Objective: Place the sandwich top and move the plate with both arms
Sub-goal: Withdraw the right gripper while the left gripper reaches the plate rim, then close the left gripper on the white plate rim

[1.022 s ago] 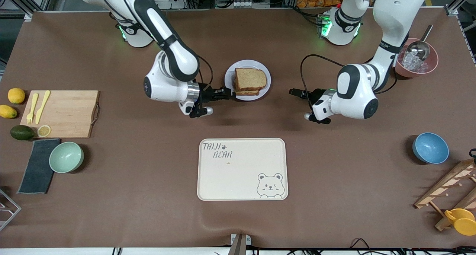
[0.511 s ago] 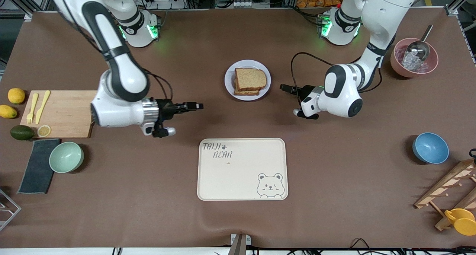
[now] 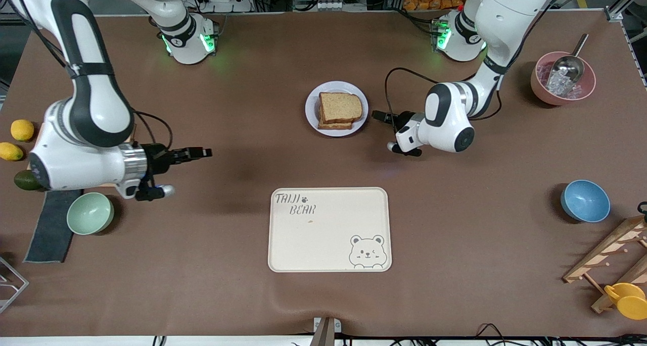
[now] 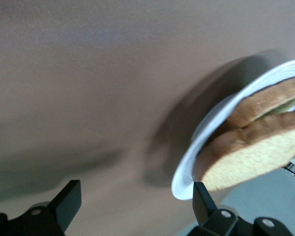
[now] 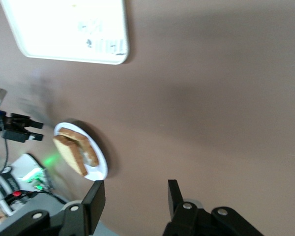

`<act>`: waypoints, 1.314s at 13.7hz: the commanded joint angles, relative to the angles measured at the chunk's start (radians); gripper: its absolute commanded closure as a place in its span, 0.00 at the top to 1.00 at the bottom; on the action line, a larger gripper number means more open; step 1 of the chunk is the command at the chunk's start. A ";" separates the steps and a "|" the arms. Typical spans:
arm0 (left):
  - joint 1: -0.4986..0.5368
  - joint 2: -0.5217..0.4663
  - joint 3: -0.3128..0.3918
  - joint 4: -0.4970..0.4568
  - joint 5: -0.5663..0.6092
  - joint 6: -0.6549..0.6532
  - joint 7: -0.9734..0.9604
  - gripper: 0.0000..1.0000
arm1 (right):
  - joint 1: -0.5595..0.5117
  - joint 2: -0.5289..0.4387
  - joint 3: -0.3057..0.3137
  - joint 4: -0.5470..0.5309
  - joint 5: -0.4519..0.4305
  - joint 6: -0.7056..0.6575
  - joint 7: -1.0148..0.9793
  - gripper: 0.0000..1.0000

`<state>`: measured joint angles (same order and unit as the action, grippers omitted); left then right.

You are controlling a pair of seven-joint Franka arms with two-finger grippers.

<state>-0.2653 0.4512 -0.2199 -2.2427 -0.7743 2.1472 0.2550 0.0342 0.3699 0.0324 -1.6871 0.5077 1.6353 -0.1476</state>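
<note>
The white plate (image 3: pixel 337 86) sits mid-table with the sandwich on it. The sandwich top (image 3: pixel 339 106), a plain brown slice, lies on the stack. My left gripper (image 3: pixel 378 116) hovers low beside the plate's rim on the side toward the left arm's end, open. In the left wrist view the plate (image 4: pixel 194 155) and bread (image 4: pixel 258 152) lie close ahead of one fingertip, with nothing between the left gripper's (image 4: pixel 135 199) jaws. My right gripper (image 3: pixel 204 152) is open and empty over bare table toward the right arm's end. The right wrist view shows the right gripper (image 5: pixel 135 196) well away from the plate (image 5: pixel 99 167).
A cream bear tray (image 3: pixel 329 230) lies nearer the front camera than the plate. A green bowl (image 3: pixel 90 213), dark cloth (image 3: pixel 50 230) and lemons (image 3: pixel 22 130) sit at the right arm's end. A blue bowl (image 3: pixel 585 200), pink ice bowl (image 3: pixel 562 78) and wooden rack (image 3: pixel 611 255) are at the left arm's end.
My right gripper has drawn back from the plate's rim toward the right arm's end, its jaws widening. My left gripper has moved in closer to the plate. The sandwich has not moved.
</note>
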 commanded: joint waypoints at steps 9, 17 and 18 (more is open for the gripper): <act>-0.083 0.006 -0.012 -0.048 -0.112 0.091 0.017 1.00 | -0.063 -0.199 0.011 0.196 -0.415 -0.213 0.180 1.00; -0.123 0.006 -0.013 -0.040 -0.186 0.115 0.017 1.00 | -0.073 -0.408 0.004 0.181 -0.449 -0.181 0.203 1.00; -0.132 0.006 -0.013 -0.040 -0.194 0.115 0.017 1.00 | -0.073 -0.404 0.004 0.181 -0.452 -0.148 0.200 1.00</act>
<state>-0.3742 0.4640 -0.2303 -2.2770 -0.9253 2.2403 0.2551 -0.0347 -0.0183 0.0282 -1.4759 0.0798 1.4345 0.0356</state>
